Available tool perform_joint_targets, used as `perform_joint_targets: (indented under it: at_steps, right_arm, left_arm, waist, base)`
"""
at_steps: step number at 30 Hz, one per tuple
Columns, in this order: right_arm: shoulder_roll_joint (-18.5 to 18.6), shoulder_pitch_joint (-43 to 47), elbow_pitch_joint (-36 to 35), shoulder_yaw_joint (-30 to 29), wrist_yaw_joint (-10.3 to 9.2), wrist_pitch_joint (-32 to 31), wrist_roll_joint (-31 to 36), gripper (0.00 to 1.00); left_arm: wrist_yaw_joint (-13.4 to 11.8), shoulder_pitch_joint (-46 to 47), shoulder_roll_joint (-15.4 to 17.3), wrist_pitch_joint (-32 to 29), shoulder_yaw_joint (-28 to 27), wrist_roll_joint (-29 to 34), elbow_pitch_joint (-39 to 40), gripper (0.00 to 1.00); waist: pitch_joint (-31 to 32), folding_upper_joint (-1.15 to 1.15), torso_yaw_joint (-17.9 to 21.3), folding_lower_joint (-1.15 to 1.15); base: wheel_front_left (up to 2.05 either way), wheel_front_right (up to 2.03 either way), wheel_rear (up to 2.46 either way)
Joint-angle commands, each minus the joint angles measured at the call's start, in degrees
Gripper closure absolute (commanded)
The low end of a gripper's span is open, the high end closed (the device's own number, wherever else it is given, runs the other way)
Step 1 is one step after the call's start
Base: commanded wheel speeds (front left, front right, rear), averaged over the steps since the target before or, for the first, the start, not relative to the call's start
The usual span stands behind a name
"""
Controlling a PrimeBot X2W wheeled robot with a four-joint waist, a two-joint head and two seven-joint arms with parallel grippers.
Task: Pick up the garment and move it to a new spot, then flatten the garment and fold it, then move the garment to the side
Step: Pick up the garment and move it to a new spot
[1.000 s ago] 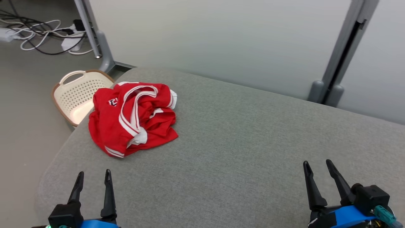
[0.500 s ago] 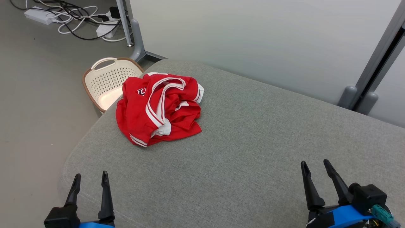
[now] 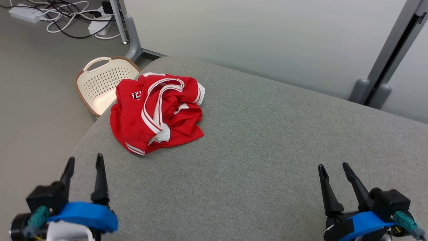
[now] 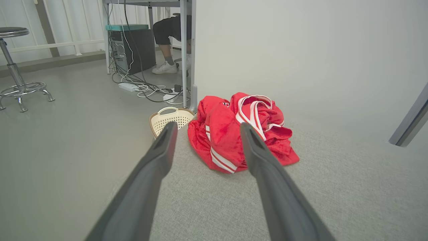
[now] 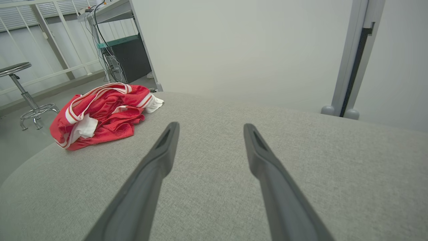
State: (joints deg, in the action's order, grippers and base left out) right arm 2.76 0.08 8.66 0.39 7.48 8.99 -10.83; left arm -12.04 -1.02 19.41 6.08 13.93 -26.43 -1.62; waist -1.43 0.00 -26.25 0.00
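A crumpled red garment (image 3: 157,112) with white stripes lies in a heap near the far left corner of the grey padded table (image 3: 260,150). The left wrist view has the garment (image 4: 234,134) straight ahead between my fingers; the right wrist view has the garment (image 5: 100,115) off at the upper left. My left gripper (image 3: 83,164) hovers open at the table's near left edge, well short of the heap. Open too, my right gripper (image 3: 332,169) sits at the near right, far from the cloth. Nothing is between either pair of fingers.
A cream perforated basket (image 3: 100,83) stands on the floor just past the table's left corner, close behind the garment. Cables and a power strip (image 3: 67,20) lie on the floor beyond. A pale partition wall (image 3: 254,36) runs along the far side. A stool (image 4: 16,67) and a seated person's legs (image 4: 167,43) are further off.
The head camera has shifted, so the whole picture has slid. My left gripper has risen further into view and sits closer to the table's left edge. The garment lies as before.
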Motion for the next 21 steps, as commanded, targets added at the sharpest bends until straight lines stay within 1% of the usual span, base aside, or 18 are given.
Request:
perform_joint_targets:
  at_steps: [1,3,6,7,10,15,17,21]
  right_arm:
    - [0.2,-1.1,-0.7,-0.1,0.03,-0.2,0.2,0.0]
    - [0.2,-1.5,-1.4,-0.3,0.03,-0.6,0.6,0.0]
    - [0.2,-2.4,-2.4,-0.4,0.03,-1.1,1.2,0.0]
    - [0.2,-2.7,-2.9,-0.5,0.03,-1.3,1.5,0.0]
    - [0.2,-3.4,-4.0,-0.6,0.03,-1.8,2.3,0.0]
    - [0.2,-5.4,-6.1,-0.5,0.03,-2.8,3.4,0.0]
    - [0.2,-6.2,-6.8,-0.1,0.03,-3.0,3.8,0.0]
    - [0.2,-7.2,-8.3,-0.4,0.03,-3.2,4.1,0.0]
  left_arm:
    - [1.1,3.5,1.2,-1.7,-0.7,-1.0,-0.5,0.0]
    - [2.6,7.3,2.0,-4.0,-1.9,-3.2,-1.1,0.0]
    - [5.2,13.5,4.1,-6.9,-4.4,-6.7,-3.8,0.0]
    - [5.7,15.4,4.5,-8.5,-5.1,-8.0,-4.6,0.0]
    - [6.9,21.2,6.9,-13.4,-6.9,-11.0,-7.6,0.0]
    - [9.4,27.8,9.9,-20.9,-9.8,-17.0,-13.6,0.0]
    - [9.8,29.0,11.9,-23.2,-10.9,-18.1,-15.8,0.0]
    - [9.5,30.1,13.9,-25.9,-13.3,-20.9,-18.9,0.0]
  waist:
    - [-1.1,0.0,0.8,0.0]
    - [-2.2,0.0,1.5,0.0]
    - [-4.6,0.0,3.1,0.0]
    - [-5.6,0.0,3.7,0.0]
    - [-8.5,0.0,5.7,0.0]
    - [-13.9,0.0,9.7,0.0]
    - [-15.8,0.0,11.7,0.0]
    - [-19.2,0.0,15.3,0.0]
  base:
    - [0.0,0.0,0.0]
    - [0.0,0.0,0.0]
    - [0.0,0.0,0.0]
    - [0.0,0.0,0.0]
    - [0.0,0.0,0.0]
    - [0.0,0.0,0.0]
    - [0.0,0.0,0.0]
    - [0.0,0.0,0.0]
